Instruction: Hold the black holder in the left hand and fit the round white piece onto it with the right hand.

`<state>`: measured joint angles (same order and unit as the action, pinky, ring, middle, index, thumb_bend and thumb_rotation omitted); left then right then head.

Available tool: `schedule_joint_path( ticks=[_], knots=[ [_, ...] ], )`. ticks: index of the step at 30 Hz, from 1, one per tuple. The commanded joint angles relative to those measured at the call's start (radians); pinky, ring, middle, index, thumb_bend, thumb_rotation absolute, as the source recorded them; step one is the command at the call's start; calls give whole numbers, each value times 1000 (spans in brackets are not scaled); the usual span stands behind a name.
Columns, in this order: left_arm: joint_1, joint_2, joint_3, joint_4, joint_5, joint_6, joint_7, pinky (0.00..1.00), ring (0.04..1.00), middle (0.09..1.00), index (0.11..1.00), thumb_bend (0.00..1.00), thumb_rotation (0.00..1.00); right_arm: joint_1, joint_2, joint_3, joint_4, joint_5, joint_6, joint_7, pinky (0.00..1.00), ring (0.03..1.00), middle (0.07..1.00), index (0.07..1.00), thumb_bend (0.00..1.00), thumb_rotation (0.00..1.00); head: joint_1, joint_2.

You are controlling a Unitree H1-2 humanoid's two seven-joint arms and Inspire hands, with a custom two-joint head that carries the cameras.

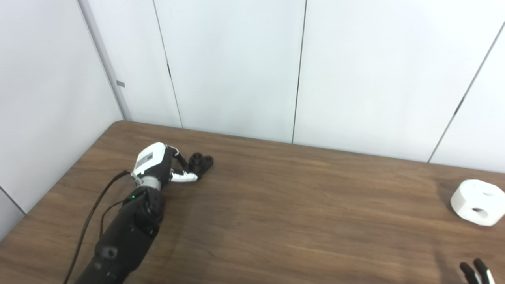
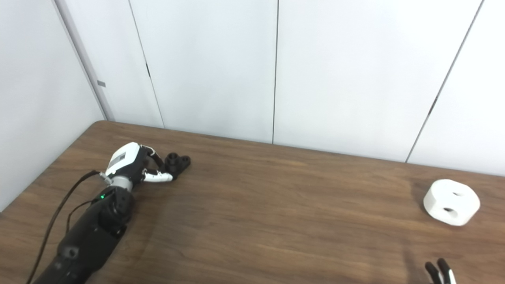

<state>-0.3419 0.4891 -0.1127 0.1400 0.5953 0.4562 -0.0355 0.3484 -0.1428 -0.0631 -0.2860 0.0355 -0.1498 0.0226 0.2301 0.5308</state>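
The black holder lies on the wooden table at the far left, with two short round posts standing up from it. My left hand reaches it from the near side. Its fingers and white thumb are spread around the holder's near end, not closed on it, and I cannot tell whether they touch it. The round white piece, with holes in its top and side, rests alone at the far right. Only the dark tips of my right hand show at the bottom right edge, well short of the white piece.
White wall panels stand along the table's back and left edges, close behind the holder. A black cable runs beside my left forearm. Bare wood lies between the holder and the white piece.
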Motion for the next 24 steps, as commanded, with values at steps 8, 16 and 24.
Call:
schedule_joint_path(
  ticks=[8,16,24],
  knots=[
    [67,-31,-7,-274,74,13,-167,833,894,801,486,520,45,14,40,9,-23,11,-5,-13,1000,1000,960,1000,603,1000,-29,16],
    [170,-58,-13,-476,71,6,-303,834,897,819,486,518,42,13,45,18,-31,5,10,-27,1000,1000,938,1000,616,1000,-72,37],
    [259,-57,-112,-611,116,-27,-378,835,890,805,486,519,45,10,48,36,-48,-22,19,-46,1000,1000,933,1000,603,967,-152,83]
  ],
)
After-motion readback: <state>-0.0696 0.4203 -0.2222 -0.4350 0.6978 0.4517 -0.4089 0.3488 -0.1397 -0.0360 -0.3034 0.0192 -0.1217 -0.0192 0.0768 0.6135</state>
